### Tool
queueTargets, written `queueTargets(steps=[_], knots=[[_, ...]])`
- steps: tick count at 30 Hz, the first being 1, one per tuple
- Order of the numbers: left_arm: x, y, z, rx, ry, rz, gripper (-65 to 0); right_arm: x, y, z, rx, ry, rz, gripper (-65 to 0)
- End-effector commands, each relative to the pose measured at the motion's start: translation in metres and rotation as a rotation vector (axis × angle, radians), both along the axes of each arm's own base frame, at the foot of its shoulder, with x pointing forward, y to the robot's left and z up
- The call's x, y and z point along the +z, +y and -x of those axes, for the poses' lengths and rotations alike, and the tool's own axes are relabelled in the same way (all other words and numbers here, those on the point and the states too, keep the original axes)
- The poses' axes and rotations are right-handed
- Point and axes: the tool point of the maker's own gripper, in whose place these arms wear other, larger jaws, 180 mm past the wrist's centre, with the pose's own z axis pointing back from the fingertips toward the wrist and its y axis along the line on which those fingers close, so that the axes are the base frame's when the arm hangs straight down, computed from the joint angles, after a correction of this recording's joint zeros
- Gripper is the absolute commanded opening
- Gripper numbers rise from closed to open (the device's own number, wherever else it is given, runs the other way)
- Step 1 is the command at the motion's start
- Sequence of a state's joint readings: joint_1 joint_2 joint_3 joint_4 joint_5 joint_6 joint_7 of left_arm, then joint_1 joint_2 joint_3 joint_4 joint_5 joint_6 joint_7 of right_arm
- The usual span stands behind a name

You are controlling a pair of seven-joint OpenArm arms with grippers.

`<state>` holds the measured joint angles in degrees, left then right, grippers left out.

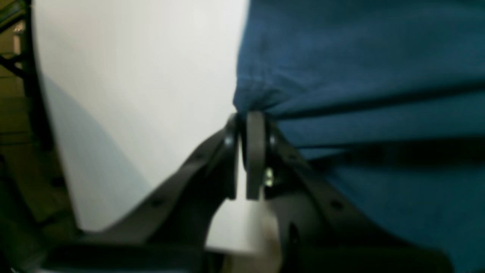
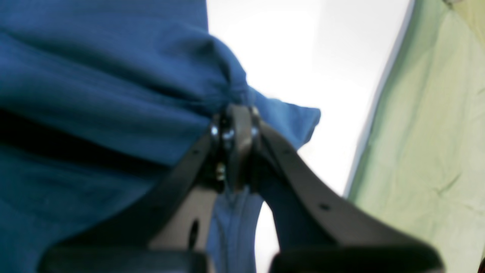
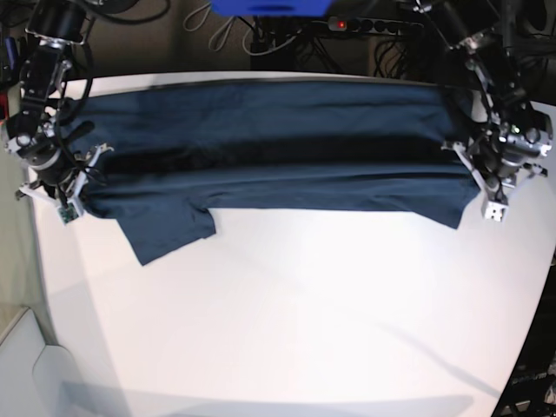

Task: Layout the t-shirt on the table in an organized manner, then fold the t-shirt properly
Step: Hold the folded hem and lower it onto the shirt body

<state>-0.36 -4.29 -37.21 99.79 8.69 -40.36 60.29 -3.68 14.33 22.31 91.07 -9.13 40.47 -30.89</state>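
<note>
step in hand, as judged: stretching the shirt (image 3: 278, 148) across the table (image 3: 295, 313) by its two ends before lowering it flat.

procedure for doing it well:
- keep both pinches equally tight. the left gripper (image 1: 248, 117) has its jaws closed on a gathered bunch of cloth at one end; the right gripper (image 2: 235, 112) has its jaws closed on a similar bunch at the other end, with a small flap of fabric poking out past it.
- pull the two ends apart evenly. uneven tension will likely skew the hem line.
- lower both ends together so the cloth settles without trapping folds.
- release only once the fabric rests on the table.

location: in the base view the shirt spans the far part of the table, from one arm to the other. the near part of the table is bare white.

appearance: dark navy cloth, drawn long and narrow. a dark lengthwise crease runs along its middle, so it appears doubled or sagging there. one short sleeve (image 3: 169, 230) hangs toward the near side, in the air near the right gripper. tension wrinkles radiate from each pinch point in the wrist views. the neck label is not visible.
</note>
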Motion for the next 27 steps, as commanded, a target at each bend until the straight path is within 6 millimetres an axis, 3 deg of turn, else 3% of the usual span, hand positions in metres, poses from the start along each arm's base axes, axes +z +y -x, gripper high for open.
queueTargets(steps=[1,6,9,12,17,22,27], knots=[[0.028,0.005,-0.024,-0.001,-0.098,-0.020,-61.6,0.018,-0.005,-0.013,0.001,-0.056,0.018,-65.0],[0.080,0.005,-0.082,0.003,-0.255,-0.001,-61.6,0.024,-0.004,-0.023,-0.004,-0.076,0.011,-65.0],[0.087,0.006,-0.111,0.010,-0.266,0.029,-61.5,0.028,-0.002,-0.027,-0.003,-0.091,0.004,-65.0],[0.075,0.005,-0.132,0.014,-0.216,0.057,-61.5,0.033,0.004,-0.036,0.010,-0.111,-0.004,-65.0],[0.049,-0.013,-0.157,-0.034,-0.229,0.157,-61.5,0.017,0.016,-0.049,0.021,-0.076,-0.052,-65.0],[0.020,-0.021,-0.164,-0.061,-0.236,0.241,-61.5,0.008,0.013,-0.063,0.002,-0.057,-0.087,-65.0],[0.007,-0.021,-0.172,-0.063,-0.252,0.300,-61.5,0.010,0.010,-0.078,-0.009,-0.061,-0.107,-65.0]])
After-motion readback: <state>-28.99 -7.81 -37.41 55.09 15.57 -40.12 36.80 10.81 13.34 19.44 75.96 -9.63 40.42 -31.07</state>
